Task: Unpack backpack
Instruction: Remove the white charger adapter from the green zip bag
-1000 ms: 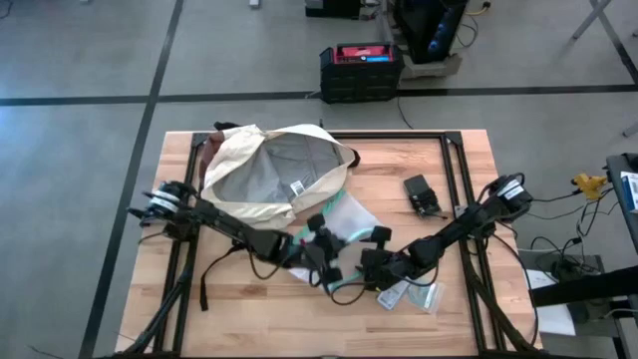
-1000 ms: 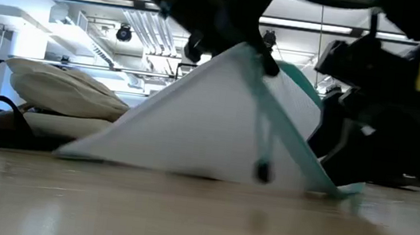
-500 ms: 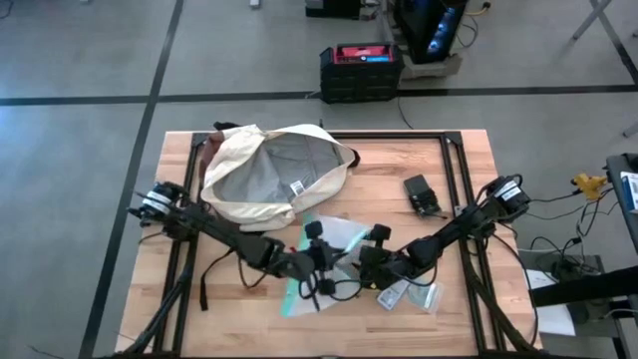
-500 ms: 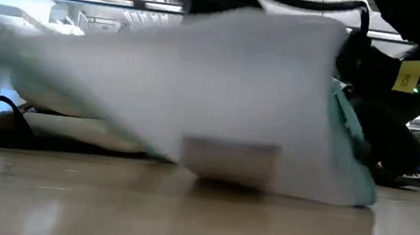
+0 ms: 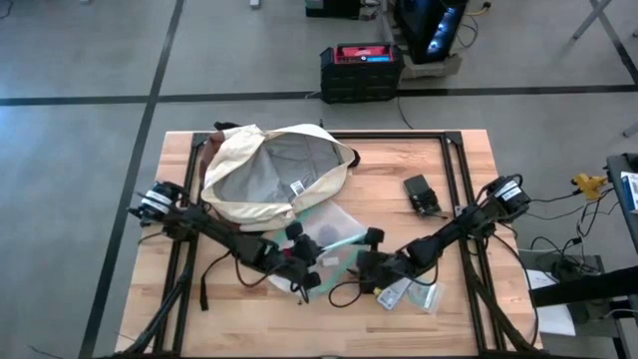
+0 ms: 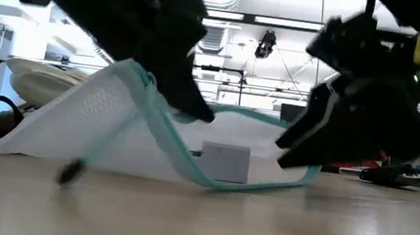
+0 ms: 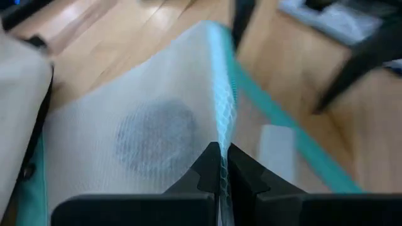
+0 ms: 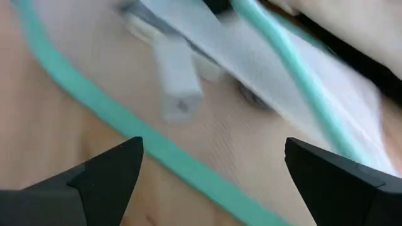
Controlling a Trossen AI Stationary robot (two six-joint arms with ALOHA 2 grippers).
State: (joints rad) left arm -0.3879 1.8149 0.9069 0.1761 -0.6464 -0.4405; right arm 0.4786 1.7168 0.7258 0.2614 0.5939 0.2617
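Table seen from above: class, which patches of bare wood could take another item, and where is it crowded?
Bare wood lies right of the backpack around the black device, and along the table's right edge. Crowded: the front middle, where both grippers meet at the mesh pouch.

Cream-white backpack (image 5: 269,175), unzipped, grey lining exposed, flat at table's far-left part.

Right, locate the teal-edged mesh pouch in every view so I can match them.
High view: pouch lies front of centre, between both arms.
Low view: pouch spans the middle, one edge lifted.
Left wrist view: pouch fills the frame, pinched by the left pincer.
Right wrist view: pouch crosses beyond the open right pincer.
Shared landmark: its teal edge.
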